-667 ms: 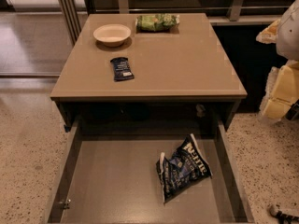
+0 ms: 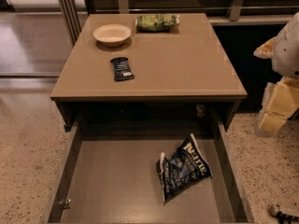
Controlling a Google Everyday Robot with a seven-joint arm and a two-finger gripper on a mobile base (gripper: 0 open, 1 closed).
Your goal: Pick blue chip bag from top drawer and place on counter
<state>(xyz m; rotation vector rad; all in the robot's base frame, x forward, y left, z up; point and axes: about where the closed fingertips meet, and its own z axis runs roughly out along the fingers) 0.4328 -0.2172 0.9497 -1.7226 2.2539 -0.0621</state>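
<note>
Navy-blue and crinkled, the blue chip bag (image 2: 183,171) lies on the bottom of the top drawer (image 2: 107,185), near its right wall. The drawer stands pulled out, so I judge a reach from above is possible. Behind it, the counter (image 2: 187,64) carries 1 bowl (image 2: 112,34). The gripper (image 2: 282,213) peeks in at the right edge, apart from the bag; I cannot tell if it is open.

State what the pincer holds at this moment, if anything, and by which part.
Nothing seen held. The pincer sits at the right edge, outside the grey-brown top drawer, apart from the crinkled navy-blue chip bag lying on its floor.
</note>
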